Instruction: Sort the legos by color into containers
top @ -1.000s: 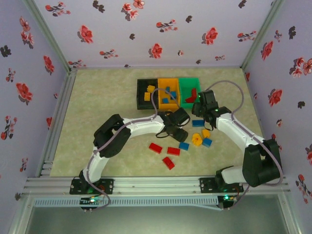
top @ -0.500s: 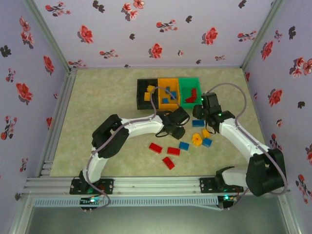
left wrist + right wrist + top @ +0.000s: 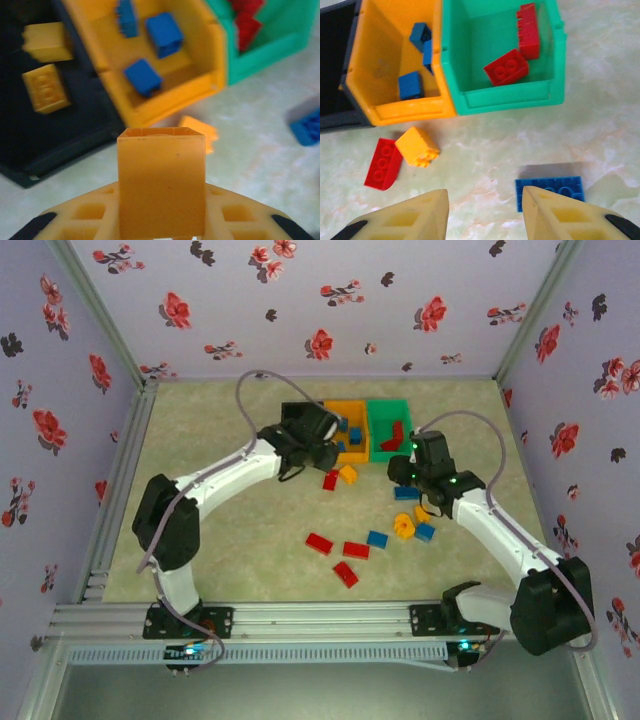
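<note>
Yellow brick (image 3: 161,190) in left pincer (image 3: 161,220); black bin (image 3: 65,156), orange bin (image 3: 175,103) ahead.

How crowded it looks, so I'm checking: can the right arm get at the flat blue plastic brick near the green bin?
Probably yes: the flat blue plastic brick lies bare just ahead of the open right pincer.

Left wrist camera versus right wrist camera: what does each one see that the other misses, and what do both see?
Left wrist, not right wrist: a yellow brick clamped in the left gripper, and two yellow bricks inside the black bin.
Right wrist, not left wrist: the open, empty right gripper and a loose red brick on the table.
Both: the orange bin holding blue bricks, the green bin holding red bricks, and a loose yellow brick lying in front of the orange bin.
</note>
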Motion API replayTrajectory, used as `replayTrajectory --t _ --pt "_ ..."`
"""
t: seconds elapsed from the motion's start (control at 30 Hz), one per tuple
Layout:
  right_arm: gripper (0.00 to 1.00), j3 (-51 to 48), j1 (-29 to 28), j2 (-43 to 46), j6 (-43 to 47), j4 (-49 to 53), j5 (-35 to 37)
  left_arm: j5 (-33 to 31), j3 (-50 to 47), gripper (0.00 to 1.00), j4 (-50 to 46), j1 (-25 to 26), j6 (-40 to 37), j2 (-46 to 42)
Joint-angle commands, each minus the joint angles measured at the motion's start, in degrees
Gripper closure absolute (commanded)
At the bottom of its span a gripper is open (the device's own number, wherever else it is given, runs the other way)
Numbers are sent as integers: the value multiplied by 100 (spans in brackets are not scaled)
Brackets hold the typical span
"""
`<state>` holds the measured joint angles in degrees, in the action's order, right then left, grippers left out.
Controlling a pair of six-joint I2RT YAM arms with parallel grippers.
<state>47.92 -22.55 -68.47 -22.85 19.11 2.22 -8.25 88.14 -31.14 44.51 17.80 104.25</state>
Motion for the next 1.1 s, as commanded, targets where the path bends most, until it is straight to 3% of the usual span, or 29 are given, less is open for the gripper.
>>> replayTrajectory --t 0.0,0.23,0.37,0.5,0.83,1.07 --pt "56 63 -362 -50 -192 -144 6 -158 183 69 -100 -387 -197 178" --pt "57 239 -1068 -529 -530 -199 288 -76 1199 68 -241 -986 -334 1084" --pt "57 230 -1322 -734 -707 -405 296 -71 1852 36 -403 -1122 -365 1543" --pt "57 337 -1543 -986 -737 -345 426 -81 2190 34 -591 -1165 -357 1545" --pt "53 666 -2074 -1844 -1358 -621 877 -71 702 32 -253 -1123 -86 29" --pt "46 1103 -2387 -2468 -1675 -637 1303 301 -545 31 229 -1092 87 -1088"
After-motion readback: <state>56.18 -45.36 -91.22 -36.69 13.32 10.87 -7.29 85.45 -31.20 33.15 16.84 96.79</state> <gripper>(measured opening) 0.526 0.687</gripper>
